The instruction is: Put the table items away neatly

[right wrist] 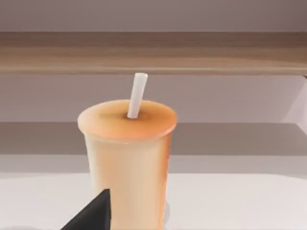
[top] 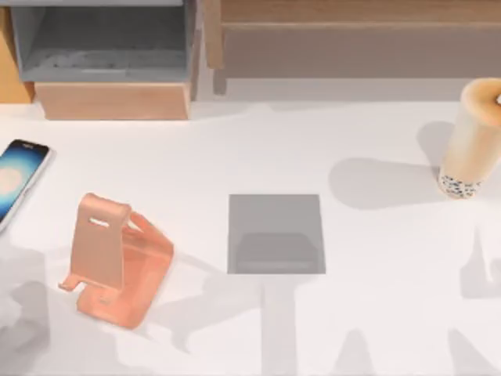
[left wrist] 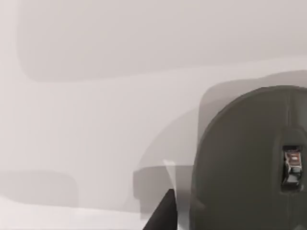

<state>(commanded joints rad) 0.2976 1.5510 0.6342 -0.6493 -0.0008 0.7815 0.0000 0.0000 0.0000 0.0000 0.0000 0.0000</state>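
The dark olive-grey mouse (left wrist: 244,163) lies on the white table, close in the left wrist view, with a dark part of my left gripper (left wrist: 160,213) just beside it. The smartphone (top: 17,178), its blue screen glowing, lies at the table's left edge. The tall tan cup (top: 472,141) with a speckled base stands at the far right. In the right wrist view the cup (right wrist: 128,158) is upright with a white straw (right wrist: 136,95) in its lid. A dark part of my right gripper (right wrist: 93,213) sits low in front of it.
A salmon-pink phone stand (top: 109,258) stands at front left. A flat grey square pad (top: 275,233) lies at the middle. At the back left is a grey open box (top: 106,43) on a wooden base, and a wooden shelf (top: 352,31) runs along the back right.
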